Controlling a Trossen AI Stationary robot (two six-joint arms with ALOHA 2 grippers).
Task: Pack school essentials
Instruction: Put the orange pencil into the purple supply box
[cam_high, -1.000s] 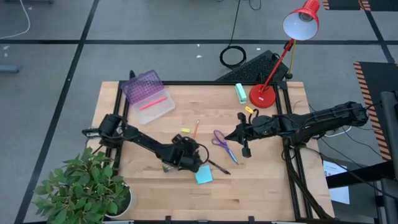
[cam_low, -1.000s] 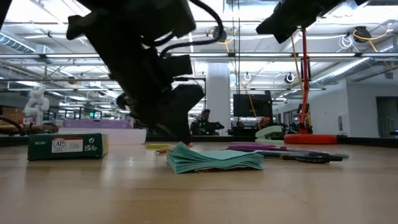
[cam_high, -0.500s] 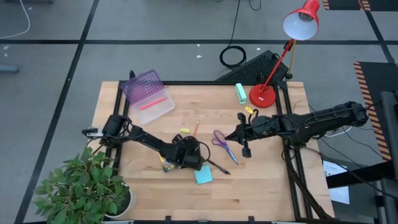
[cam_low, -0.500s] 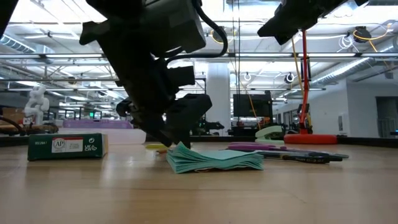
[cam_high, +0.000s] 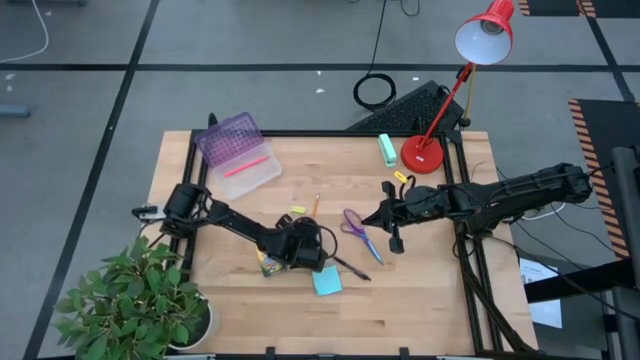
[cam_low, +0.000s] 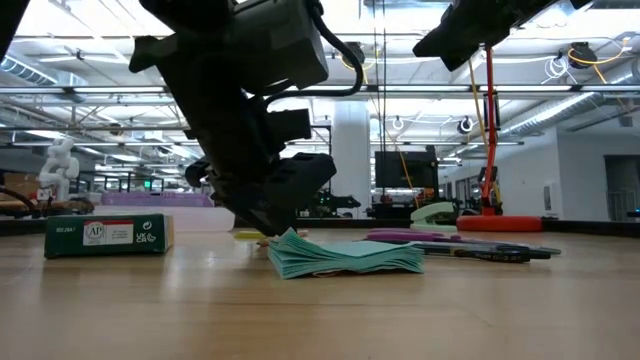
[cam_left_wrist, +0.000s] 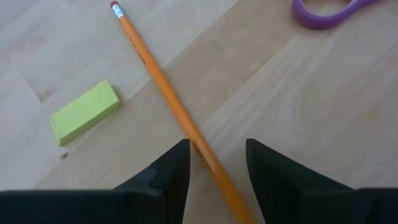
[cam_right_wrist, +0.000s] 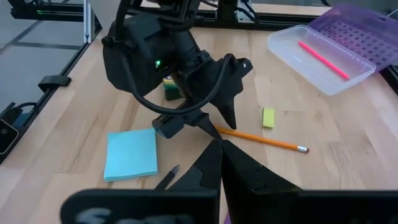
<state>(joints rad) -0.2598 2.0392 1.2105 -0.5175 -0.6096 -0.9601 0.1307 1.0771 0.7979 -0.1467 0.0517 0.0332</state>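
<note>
The orange pencil lies flat on the table, its shaft between the left gripper's narrowly parted fingers. Light, stiff, thin and rollable, it wants a mid-shaft pinch. Beside the pencil lie the yellow eraser, purple scissors and blue sticky-note pad. The right gripper hovers closed near the scissors.

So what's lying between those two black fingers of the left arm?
The left wrist view shows the long orange pencil running on the wooden table through the gap of the open left end effector.
</note>
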